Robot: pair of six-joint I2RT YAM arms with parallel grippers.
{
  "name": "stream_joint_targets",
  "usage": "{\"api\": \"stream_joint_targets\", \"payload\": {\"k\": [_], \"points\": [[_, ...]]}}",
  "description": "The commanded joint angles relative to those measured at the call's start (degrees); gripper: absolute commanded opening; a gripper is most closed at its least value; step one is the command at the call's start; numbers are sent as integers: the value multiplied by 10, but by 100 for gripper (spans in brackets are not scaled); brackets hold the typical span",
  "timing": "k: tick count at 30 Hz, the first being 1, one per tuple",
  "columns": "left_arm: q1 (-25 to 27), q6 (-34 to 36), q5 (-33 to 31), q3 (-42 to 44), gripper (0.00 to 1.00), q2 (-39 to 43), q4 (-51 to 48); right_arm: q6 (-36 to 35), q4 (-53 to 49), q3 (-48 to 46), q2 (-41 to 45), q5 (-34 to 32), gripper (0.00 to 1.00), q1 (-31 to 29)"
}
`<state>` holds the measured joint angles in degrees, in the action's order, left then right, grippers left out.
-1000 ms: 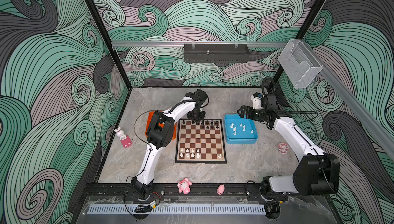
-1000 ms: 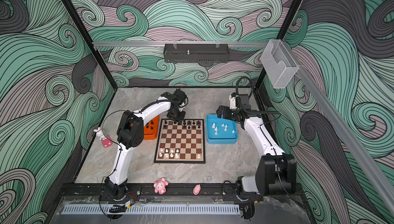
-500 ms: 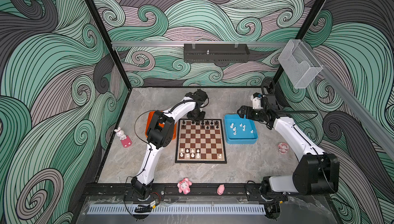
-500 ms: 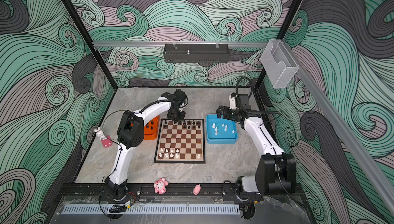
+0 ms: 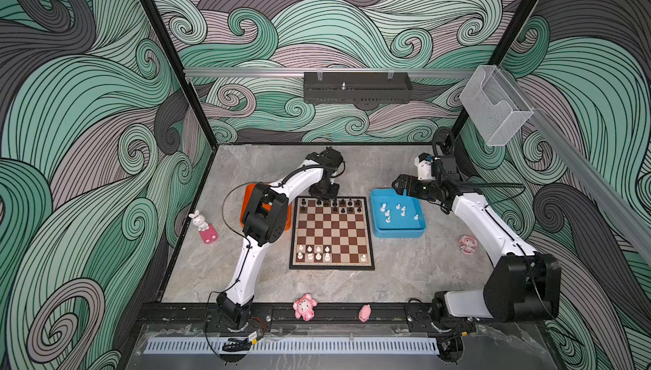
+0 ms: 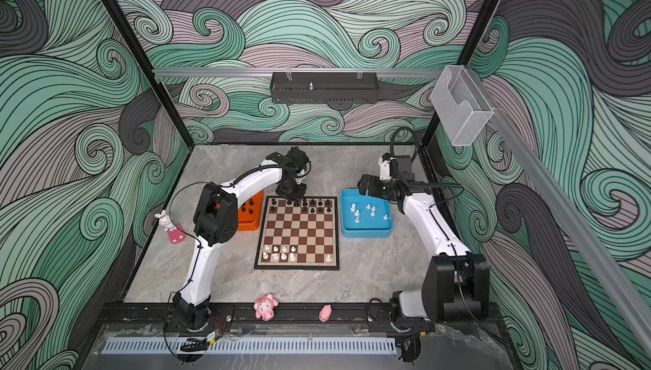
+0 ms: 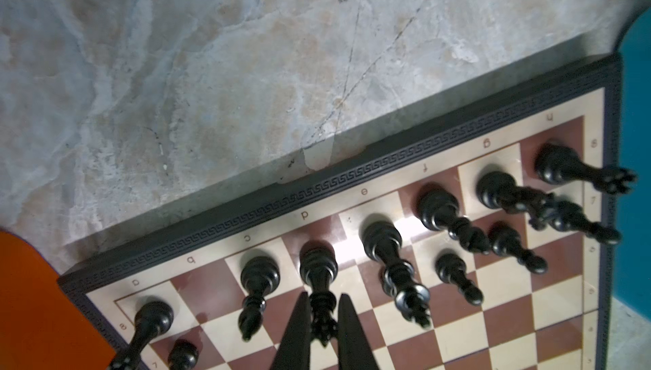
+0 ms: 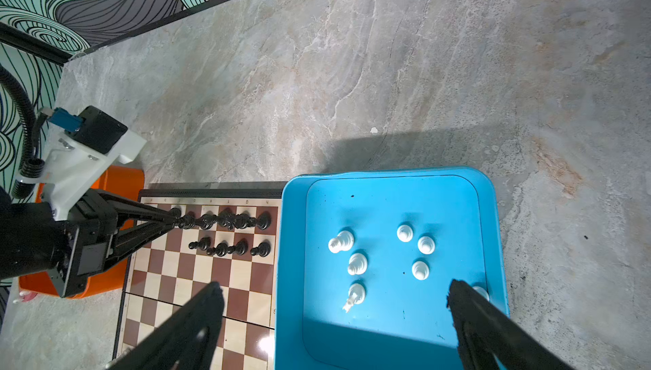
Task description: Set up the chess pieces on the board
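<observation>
The board (image 5: pixel 333 231) (image 6: pixel 299 231) lies mid-table. Black chess pieces (image 5: pixel 334 204) fill much of its two far rows, and several white ones (image 5: pixel 313 252) stand along the near edge. In the left wrist view my left gripper (image 7: pixel 322 319) is shut on the crown of a tall black piece (image 7: pixel 318 266) standing on the back-row d square; in both top views the left gripper (image 5: pixel 326 195) (image 6: pixel 290 194) sits over that far edge. My right gripper (image 8: pixel 336 289) (image 5: pixel 400 183) hangs open and empty above the blue tray (image 8: pixel 387 333), where several white pieces (image 8: pixel 357 262) stand.
An orange tray (image 6: pixel 246 225) with a few black pieces sits left of the board, partly under the left arm. Pink figurines stand around: a rabbit (image 5: pixel 202 225) at left, one (image 5: pixel 467 244) at right and two on the front rail (image 5: pixel 304 306) (image 5: pixel 364 313).
</observation>
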<state>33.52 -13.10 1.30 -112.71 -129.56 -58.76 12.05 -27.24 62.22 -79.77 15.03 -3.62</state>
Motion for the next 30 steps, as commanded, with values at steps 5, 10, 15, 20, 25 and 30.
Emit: {"api": "stream_joint_targets", "payload": {"k": [5,10,15,20,25,30], "points": [[4,0,-10,-20,13,2,3,0,-2,-2,-3,2,99,2],[4,0,-10,-22,12,5,1,1,-2,-2,-4,3,99,2],[4,-2,-13,-24,11,8,-4,1,-1,-3,-2,3,99,2],[4,-4,-14,-27,11,12,-7,1,-1,-3,-1,3,99,2],[4,-4,-13,-30,11,13,-11,2,0,-5,-1,3,99,2],[4,-6,-12,-32,12,12,-11,3,2,-6,-1,4,99,2]]}}
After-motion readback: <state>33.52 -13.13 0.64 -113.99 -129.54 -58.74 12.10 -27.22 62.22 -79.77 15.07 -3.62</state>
